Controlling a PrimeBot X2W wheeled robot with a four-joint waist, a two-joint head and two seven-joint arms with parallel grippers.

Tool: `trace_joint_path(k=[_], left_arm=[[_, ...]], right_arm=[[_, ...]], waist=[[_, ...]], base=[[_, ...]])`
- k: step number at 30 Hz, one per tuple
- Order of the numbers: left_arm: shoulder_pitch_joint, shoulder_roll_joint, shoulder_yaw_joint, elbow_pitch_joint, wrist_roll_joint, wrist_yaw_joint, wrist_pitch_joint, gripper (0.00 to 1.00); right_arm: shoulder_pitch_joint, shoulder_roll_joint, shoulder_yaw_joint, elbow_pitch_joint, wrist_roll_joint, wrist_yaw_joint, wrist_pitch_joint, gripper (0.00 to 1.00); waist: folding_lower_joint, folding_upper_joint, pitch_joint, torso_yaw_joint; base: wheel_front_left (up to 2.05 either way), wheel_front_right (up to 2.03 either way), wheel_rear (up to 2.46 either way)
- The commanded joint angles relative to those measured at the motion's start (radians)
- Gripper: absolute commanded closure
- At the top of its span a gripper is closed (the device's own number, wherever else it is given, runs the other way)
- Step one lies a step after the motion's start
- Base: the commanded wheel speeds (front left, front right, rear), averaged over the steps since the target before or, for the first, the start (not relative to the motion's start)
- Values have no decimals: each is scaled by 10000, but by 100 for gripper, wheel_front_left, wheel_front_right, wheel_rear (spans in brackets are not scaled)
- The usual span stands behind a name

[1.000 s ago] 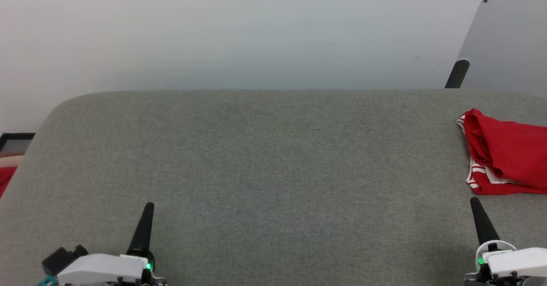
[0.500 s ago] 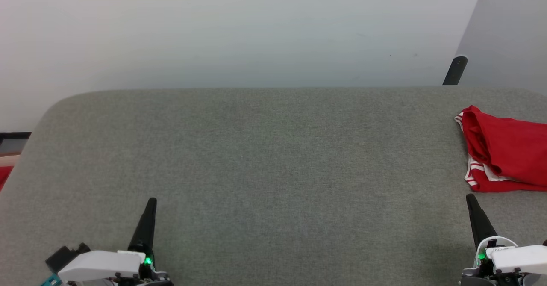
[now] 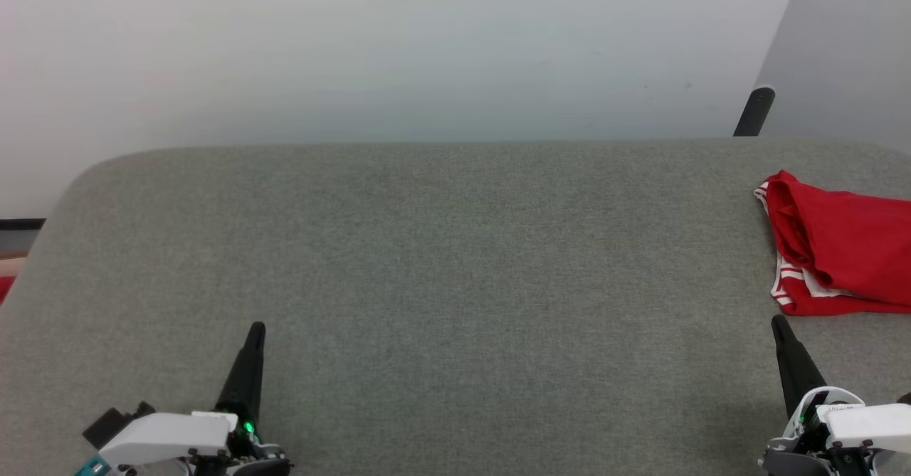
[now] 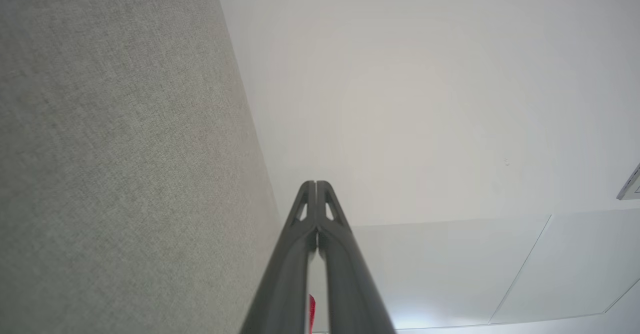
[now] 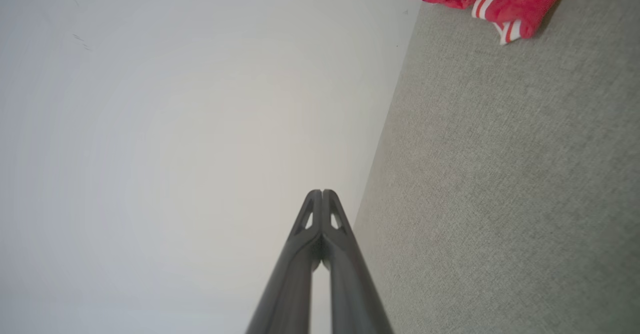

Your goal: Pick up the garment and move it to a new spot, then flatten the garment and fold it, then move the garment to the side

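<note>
Garment [image 3: 847,248], perhaps folded, cut off at right edge; left gripper [image 4: 316,184], right gripper [image 5: 322,192] both closed

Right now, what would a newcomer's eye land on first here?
The red garment lies bundled at the far right of the grey padded surface, striped trim showing. The left claw and right claw, both shut, sit low at the near corners, clear of it.

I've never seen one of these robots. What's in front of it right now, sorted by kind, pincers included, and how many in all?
garment, red with striped trim: 1
grippers, the left gripper and the right gripper, both shut: 2
grey padded surface: 1
black post behind the surface: 1
Total: 5
</note>
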Motion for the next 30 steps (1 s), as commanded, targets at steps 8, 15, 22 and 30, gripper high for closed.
trace_joint_path(k=[8, 15, 22, 30], left_arm=[[-158, -130, 113, 0, -494, -35, 178, 100], [-204, -205, 162, 14, -758, -37, 288, 100], [-197, -194, 160, 13, -758, -37, 288, 100], [-197, -194, 157, 12, -757, -37, 288, 100]], right_arm=[[-207, 59, 42, 19, 756, -3, 157, 100], [-255, 91, 52, 43, 1170, -2, 250, 100], [-189, 89, 52, 41, 1164, -2, 249, 100], [-189, 88, 52, 41, 1165, -2, 248, 100]], waist=[[0, 0, 51, -45], [0, 0, 90, -79], [0, 0, 90, -79], [0, 0, 90, -79]], base=[[0, 0, 0], [0, 0, 0], [0, 0, 0], [0, 0, 0]])
